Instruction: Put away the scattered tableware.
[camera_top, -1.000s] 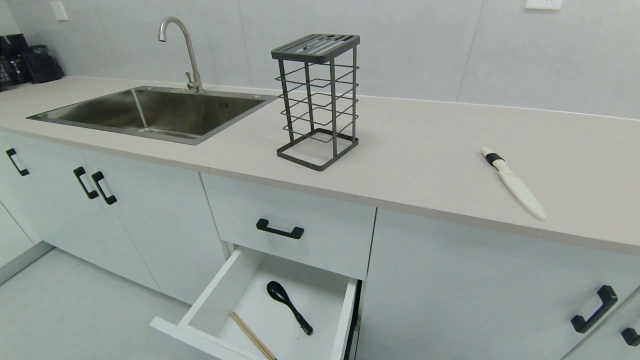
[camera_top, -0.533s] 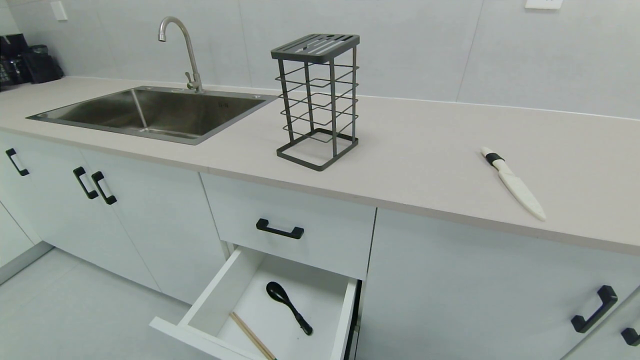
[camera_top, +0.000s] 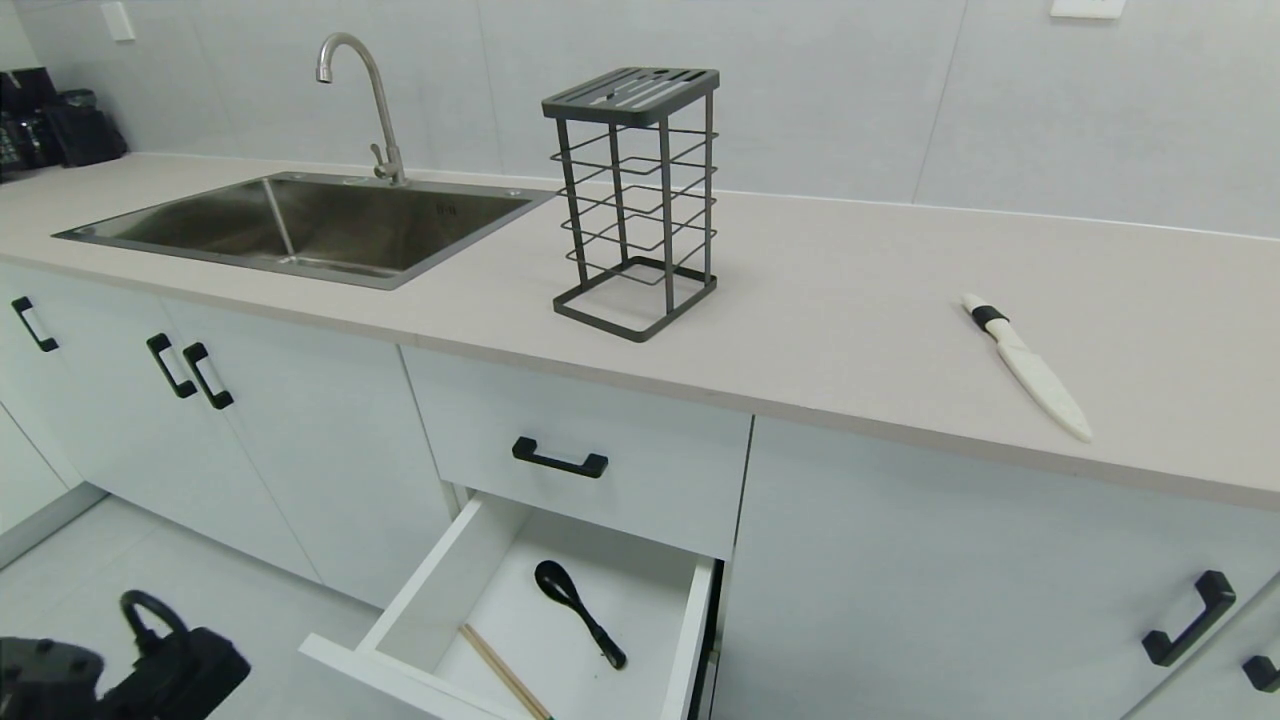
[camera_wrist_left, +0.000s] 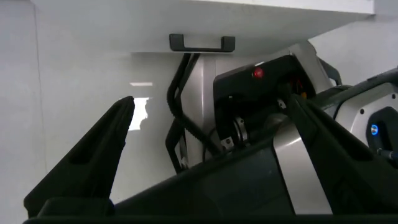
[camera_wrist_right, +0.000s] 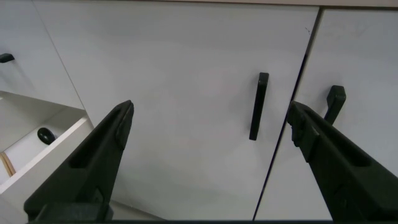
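Plainly, the left gripper (camera_wrist_left: 210, 109) has its two black fingers spread wide with nothing between them, facing a white cabinet front with a black handle (camera_wrist_left: 202, 42). The right gripper (camera_wrist_right: 211, 112) is likewise agape and empty, facing a white cabinet door (camera_wrist_right: 180, 87) with a black bar handle (camera_wrist_right: 258, 107). Its camera also catches a corner of the open drawer (camera_wrist_right: 46, 155) and the black spoon (camera_wrist_right: 45, 135) inside. The head view shows the left arm (camera_top: 165, 670) low near the floor, left of that drawer. The spoon and chopsticks (camera_top: 503, 672) lie in the drawer. The white knife (camera_top: 1025, 365) lies on the countertop (camera_top: 850, 300), well apart from both grippers and from the wire rack (camera_top: 633, 200).
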